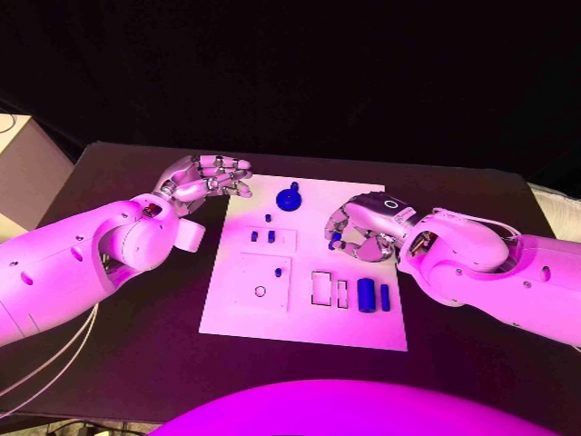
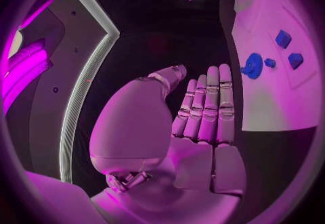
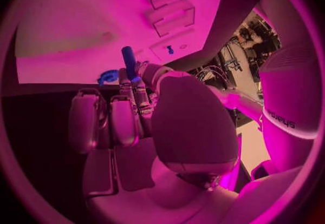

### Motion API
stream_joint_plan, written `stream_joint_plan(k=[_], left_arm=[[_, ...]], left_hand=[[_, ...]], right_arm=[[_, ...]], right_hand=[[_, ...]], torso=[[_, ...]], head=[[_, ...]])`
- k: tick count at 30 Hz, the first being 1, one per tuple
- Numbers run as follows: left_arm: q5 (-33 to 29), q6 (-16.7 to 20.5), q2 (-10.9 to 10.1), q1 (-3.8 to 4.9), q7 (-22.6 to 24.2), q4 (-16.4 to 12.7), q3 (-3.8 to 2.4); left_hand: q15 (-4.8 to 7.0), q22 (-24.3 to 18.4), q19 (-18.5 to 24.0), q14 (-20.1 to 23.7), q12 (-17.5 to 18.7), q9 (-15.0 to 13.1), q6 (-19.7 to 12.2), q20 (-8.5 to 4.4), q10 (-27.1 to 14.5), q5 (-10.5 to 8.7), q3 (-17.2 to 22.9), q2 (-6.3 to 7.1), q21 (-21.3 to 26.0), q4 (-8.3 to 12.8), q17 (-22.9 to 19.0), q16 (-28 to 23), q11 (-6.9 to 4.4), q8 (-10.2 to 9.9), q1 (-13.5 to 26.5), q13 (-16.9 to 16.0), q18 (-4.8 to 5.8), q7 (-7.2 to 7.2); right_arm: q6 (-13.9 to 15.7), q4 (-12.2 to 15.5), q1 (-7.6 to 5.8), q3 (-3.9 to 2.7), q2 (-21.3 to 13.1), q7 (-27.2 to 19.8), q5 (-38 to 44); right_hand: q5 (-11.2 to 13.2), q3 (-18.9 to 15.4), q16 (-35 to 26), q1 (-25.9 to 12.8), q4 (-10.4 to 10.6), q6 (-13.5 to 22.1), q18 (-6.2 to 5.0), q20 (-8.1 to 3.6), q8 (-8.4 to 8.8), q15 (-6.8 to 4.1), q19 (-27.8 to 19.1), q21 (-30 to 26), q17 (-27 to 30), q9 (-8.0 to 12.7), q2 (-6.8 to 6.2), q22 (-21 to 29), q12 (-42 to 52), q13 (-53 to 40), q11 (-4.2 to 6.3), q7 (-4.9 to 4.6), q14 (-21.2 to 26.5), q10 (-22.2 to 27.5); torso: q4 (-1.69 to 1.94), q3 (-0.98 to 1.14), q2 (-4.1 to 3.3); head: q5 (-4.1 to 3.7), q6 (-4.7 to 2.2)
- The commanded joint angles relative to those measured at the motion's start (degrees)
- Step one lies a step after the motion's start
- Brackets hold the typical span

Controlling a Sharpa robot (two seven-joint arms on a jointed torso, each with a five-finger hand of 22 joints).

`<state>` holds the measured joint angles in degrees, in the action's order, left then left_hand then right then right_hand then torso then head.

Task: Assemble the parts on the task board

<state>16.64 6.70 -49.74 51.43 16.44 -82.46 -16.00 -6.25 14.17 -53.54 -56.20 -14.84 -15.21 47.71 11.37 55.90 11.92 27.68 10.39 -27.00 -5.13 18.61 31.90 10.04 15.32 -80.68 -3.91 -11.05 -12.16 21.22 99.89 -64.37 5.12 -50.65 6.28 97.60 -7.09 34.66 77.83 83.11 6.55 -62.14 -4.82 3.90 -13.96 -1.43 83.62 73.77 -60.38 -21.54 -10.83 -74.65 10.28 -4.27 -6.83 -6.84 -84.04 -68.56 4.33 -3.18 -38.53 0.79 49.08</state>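
Over the board's (image 1: 239,313) right half, the right hand (image 1: 364,232) pinches a blue peg (image 3: 129,59) between thumb and finger. The left hand (image 1: 210,178) hovers off the board's upper left corner, fingers straight, grasping nothing. A blue disc (image 1: 288,199) lies near the top edge.

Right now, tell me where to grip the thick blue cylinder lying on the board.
Likely at its middle, from above: the thick blue cylinder lies flat on the task board, long sides exposed, with a thinner cylinder close beside it.

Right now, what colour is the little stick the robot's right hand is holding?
Blue. The right hand pinches the peg, clearest in the right wrist view.
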Motion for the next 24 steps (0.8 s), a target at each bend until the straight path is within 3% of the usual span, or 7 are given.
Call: stream_joint_plan(k=[1, 5, 9, 11, 16, 24], left_arm=[[-0.1, -0.8, 0.3, -0.01, 0.3, -0.1, -0.05], [-0.1, -0.8, 0.4, -0.02, 0.4, 0.0, -0.05], [0.0, -0.8, 0.4, -0.19, 0.5, 0.0, -0.06], [0.0, -0.8, 0.4, -0.31, 0.5, 0.0, -0.07], [0.0, -1.0, 0.8, -0.44, 0.6, 0.0, -0.08], [0.0, -1.1, 1.2, -0.50, 0.6, 0.2, -0.09]], left_hand=[[-0.07, -0.1, 0.5, 0.5, -0.4, 0.1, -0.5, -0.01, -0.3, 0.10, -0.2, -0.48, 0.2, -0.1, 0.1, -0.4, 0.01, 0.4, 0.3, 0.0, 0.95, -1.78], [-0.07, -0.1, 0.5, 0.5, -0.4, 0.1, -0.5, -0.01, -0.3, 0.10, -0.2, -0.48, 0.2, -0.1, 0.1, -0.4, 0.01, 0.4, 0.3, 0.0, 0.95, -1.78], [-0.07, -0.1, 0.5, 0.5, -0.4, 0.1, -0.5, -0.01, -0.3, 0.10, -0.2, -0.48, 0.2, -0.1, 0.1, -0.4, 0.01, 0.4, 0.3, 0.0, 0.95, -1.78], [-0.07, -0.1, 0.5, 0.5, -0.4, 0.1, -0.5, -0.01, -0.3, 0.10, -0.2, -0.49, 0.2, -0.1, 0.1, -0.4, 0.01, 0.4, 0.3, 0.0, 0.95, -1.78], [-0.08, -0.1, 0.5, 0.5, -0.4, 0.1, -0.5, 0.01, -0.3, 0.10, -0.2, -0.57, 0.3, -0.2, 0.1, -0.4, 0.02, 0.4, 0.3, 0.0, 0.94, -1.79], [-0.08, -0.1, 0.5, 0.5, -0.4, 0.1, -0.5, 0.01, -0.3, 0.10, -0.2, -0.57, 0.3, -0.2, 0.1, -0.4, 0.02, 0.4, 0.3, 0.0, 0.94, -1.79]], right_arm=[[1.8, 2.2, -0.26, -0.20, -0.4, 0.2, 1.6], [2.0, 3.8, -0.44, -0.33, 0.2, 0.0, 1.6], [1.7, 3.9, -0.10, -0.21, 2.8, -0.5, 1.0], [1.6, 3.6, 0.46, -0.06, 4.6, -0.8, 0.8], [1.7, 2.7, 2.19, 0.16, 8.6, -1.6, 0.6], [2.1, 1.2, 4.40, 0.37, 12.8, -2.0, 0.6]], right_hand=[[0.1, 1.5, 0.3, 0.2, -1.3, -0.5, 1.08, -0.13, -0.34, -0.51, 1.1, 0.3, -0.1, -0.1, 0.54, 0.0, -0.1, -1.4, 4.20, 0.00, -0.5, -4.6], [-0.1, 1.7, 0.4, 0.0, -1.5, -0.5, 1.14, -0.15, -0.41, -0.52, 1.1, 0.6, -0.3, -0.2, 0.49, -0.3, -0.1, -1.5, 4.20, -0.01, -0.5, -4.7], [-0.1, 1.8, 0.4, 0.0, -1.6, -0.5, 1.12, -0.16, -0.45, -0.53, 1.1, 0.5, -0.2, -0.3, 0.46, -0.2, -0.2, -1.5, 4.20, -0.02, -0.5, -4.8], [-0.2, 1.8, 0.3, -0.1, -1.7, -0.4, 1.11, -0.17, -0.46, -0.53, 1.1, 0.5, -0.1, -0.3, 0.47, -0.2, -0.2, -1.5, 4.19, -0.04, -0.5, -4.8], [-0.4, 2.1, 0.2, -0.2, -1.9, -0.3, 1.06, -0.17, -0.49, -0.51, 1.0, 0.3, 0.1, -0.5, 0.45, -0.1, -0.4, -1.6, 4.16, -0.09, -0.4, -4.8], [-0.6, 2.3, 0.2, -0.3, -2.1, -0.3, 1.03, -0.17, -0.53, -0.49, 1.0, 0.2, 0.1, -0.6, 0.45, 0.0, -0.5, -1.6, 4.12, -0.15, -0.4, -4.9]], torso=[[-0.07, -0.04, -0.04], [-0.02, 0.02, -0.04], [0.02, 0.13, -0.05], [-0.01, 0.09, -0.10], [0.23, 0.01, -0.06], [0.08, -0.09, -0.14]], head=[[0.14, -0.16], [0.25, -0.22], [0.58, -0.29], [0.74, -0.51], [1.29, -0.21], [1.86, 0.00]])
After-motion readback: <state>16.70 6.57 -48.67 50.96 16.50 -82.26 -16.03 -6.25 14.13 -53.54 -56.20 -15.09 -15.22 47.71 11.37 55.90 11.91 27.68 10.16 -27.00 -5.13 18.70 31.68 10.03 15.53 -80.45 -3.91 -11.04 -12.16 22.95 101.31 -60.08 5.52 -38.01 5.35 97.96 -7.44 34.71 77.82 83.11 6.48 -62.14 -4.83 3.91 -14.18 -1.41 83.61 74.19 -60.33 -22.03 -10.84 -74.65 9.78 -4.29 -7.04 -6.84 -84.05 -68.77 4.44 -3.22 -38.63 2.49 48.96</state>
